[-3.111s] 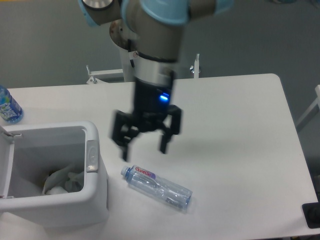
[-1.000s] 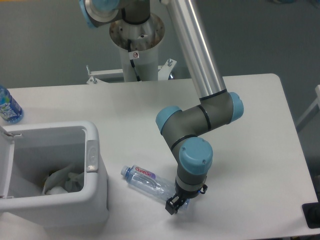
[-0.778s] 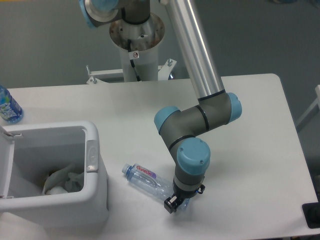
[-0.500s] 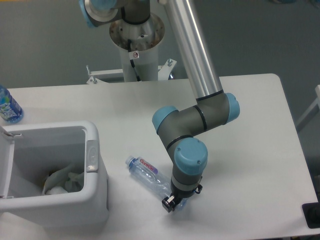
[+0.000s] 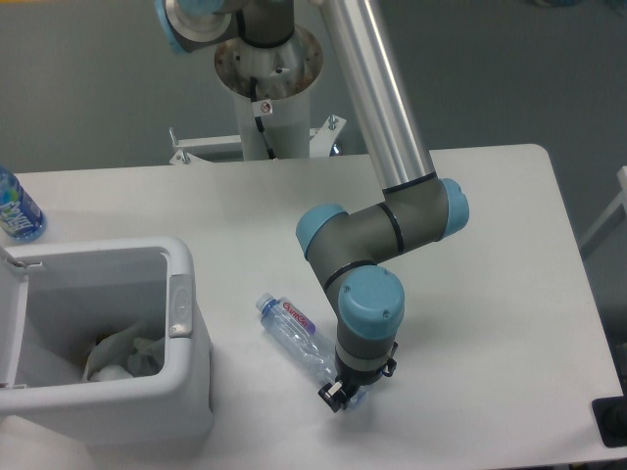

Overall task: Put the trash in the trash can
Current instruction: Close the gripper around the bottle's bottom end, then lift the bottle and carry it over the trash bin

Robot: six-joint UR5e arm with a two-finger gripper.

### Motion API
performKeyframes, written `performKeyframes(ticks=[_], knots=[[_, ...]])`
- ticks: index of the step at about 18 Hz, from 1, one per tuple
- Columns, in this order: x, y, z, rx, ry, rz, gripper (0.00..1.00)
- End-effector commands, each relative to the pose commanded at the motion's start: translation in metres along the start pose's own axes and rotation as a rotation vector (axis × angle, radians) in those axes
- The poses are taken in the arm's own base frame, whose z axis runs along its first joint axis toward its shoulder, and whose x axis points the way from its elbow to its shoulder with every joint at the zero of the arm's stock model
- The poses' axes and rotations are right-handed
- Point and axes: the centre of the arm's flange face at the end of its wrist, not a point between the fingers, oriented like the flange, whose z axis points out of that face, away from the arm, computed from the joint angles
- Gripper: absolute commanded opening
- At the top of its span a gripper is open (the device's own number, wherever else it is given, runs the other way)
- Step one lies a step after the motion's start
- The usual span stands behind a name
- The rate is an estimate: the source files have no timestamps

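the hand (image 5: 340, 396), pointing down under the blue wrist cap, sits at the base end of the crushed bottle (image 5: 297, 338); it appears closed on that end, though the wrist hides most of the fingers. over the last second the bottle has swung: its capped neck now lies farther from the trash can (image 5: 171, 392) and the body lies steeper, so the grasp seems to be dragging or turning it, not yet lifting. the bottle is clear, dented plastic with a white, red-lettered label. the can is boxy, white, round-cornered, with a grey latch; crumpled white trash (image 5: 122, 354) lies inside. the counter (image 5: 490, 245) is smooth and white.
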Motion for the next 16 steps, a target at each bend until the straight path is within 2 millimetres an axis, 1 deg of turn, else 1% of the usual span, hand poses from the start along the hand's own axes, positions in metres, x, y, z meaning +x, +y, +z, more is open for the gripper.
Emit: performKeyframes(ticks=[1,2,3,5,6,8,10,11,13,15,16], knots=[[0.001,0.0,-0.01,0.013,0.004,0.004,0.61],[0.002,-0.002,-0.026,0.036,0.012,0.009,0.61],[0.004,-0.005,-0.052,0.077,0.025,0.013,0.61],[0.01,-0.016,-0.114,0.179,0.064,0.016,0.61],[0.01,-0.024,-0.15,0.245,0.084,0.015,0.61],[0.005,-0.034,-0.221,0.373,0.123,0.008,0.61],[0.002,-0.037,-0.285,0.533,0.168,0.015,0.61],[0.003,-0.035,-0.309,0.603,0.189,0.02,0.61],[0.007,-0.025,-0.345,0.69,0.219,0.031,0.61],[0.011,-0.015,-0.367,0.731,0.232,0.051,0.61],[0.018,-0.006,-0.38,0.753,0.241,0.071,0.61]])
